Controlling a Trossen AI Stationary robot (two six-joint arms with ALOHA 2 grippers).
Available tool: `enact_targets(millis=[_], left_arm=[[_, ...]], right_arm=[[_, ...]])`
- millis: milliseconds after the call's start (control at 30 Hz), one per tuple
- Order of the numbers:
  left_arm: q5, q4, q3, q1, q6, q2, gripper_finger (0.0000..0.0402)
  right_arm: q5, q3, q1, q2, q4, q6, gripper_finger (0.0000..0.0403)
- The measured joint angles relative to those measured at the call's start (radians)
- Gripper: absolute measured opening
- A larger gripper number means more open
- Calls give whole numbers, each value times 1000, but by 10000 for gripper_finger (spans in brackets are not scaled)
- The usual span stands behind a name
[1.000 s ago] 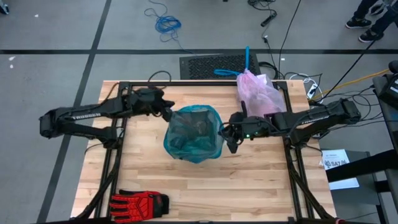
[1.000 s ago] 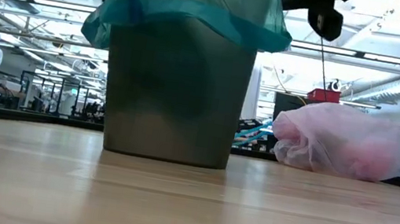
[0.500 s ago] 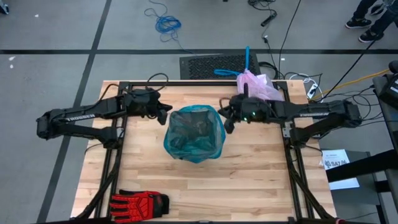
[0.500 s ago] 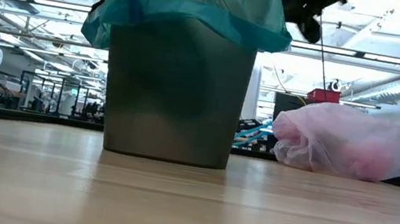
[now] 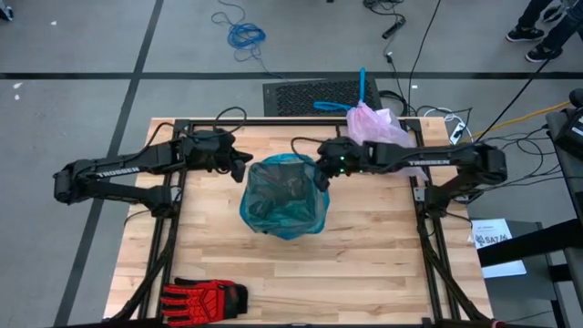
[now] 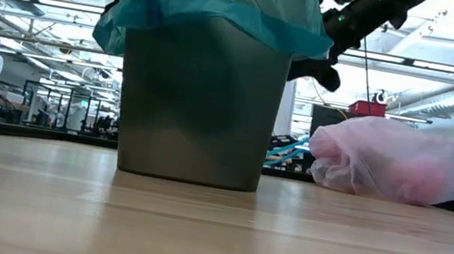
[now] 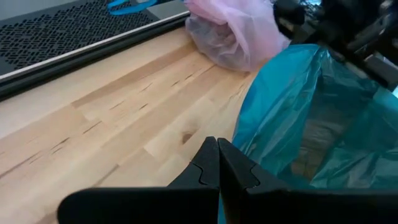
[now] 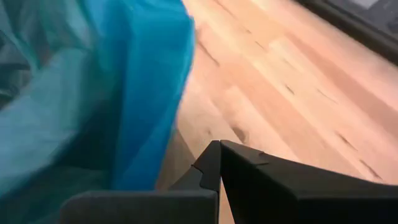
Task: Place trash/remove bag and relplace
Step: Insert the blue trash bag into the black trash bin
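Since a second ago the right gripper (image 5: 322,174) has swung from the right side of the bin (image 6: 194,104) to its far right rim, the arm now stretched leftward across the far part of the table (image 5: 383,264). The left gripper (image 5: 239,166) has barely shifted and sits at the bin's far left rim. Both sets of jaws are pressed together and hold nothing; in each wrist view the two dark fingers meet at a seam just beside the teal-green bag (image 5: 284,195).

That teal-green bag lines the bin, its edge folded over the rim and hanging down the outside in loose folds, as the low view shows. The bin stands around the middle of the table, somewhat toward the far side.

The bag (image 5: 375,129), pale pink and filled, lies on the far right of the table against the dark frame rail, with its blue drawstrings (image 5: 346,98) trailing over the far edge. It is near the right arm's forearm but apart from the bin.

The near half of the table is bare wood apart from a red glove (image 5: 204,295) at the near left edge.
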Motion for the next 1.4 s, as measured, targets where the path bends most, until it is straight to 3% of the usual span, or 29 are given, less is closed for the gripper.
enact_targets(millis=[333,400,500,767,1233,1400], left_arm=[[15,-1,0,0,-22,-6,0],[15,0,0,0,-21,-6,0],[15,0,0,0,-21,-6,0],[15,0,0,0,-22,-6,0],[15,0,0,0,-24,-6,0],[15,0,0,0,-24,-30,0]], right_arm=[[-46,33,-43,-144,22,24,0],[-98,55,-56,-151,49,21,0],[-172,64,-65,-133,91,22,0],[-213,62,-65,-39,53,29,0],[-219,62,-65,38,-61,-10,0],[-223,62,-82,10,-97,-34,0]])
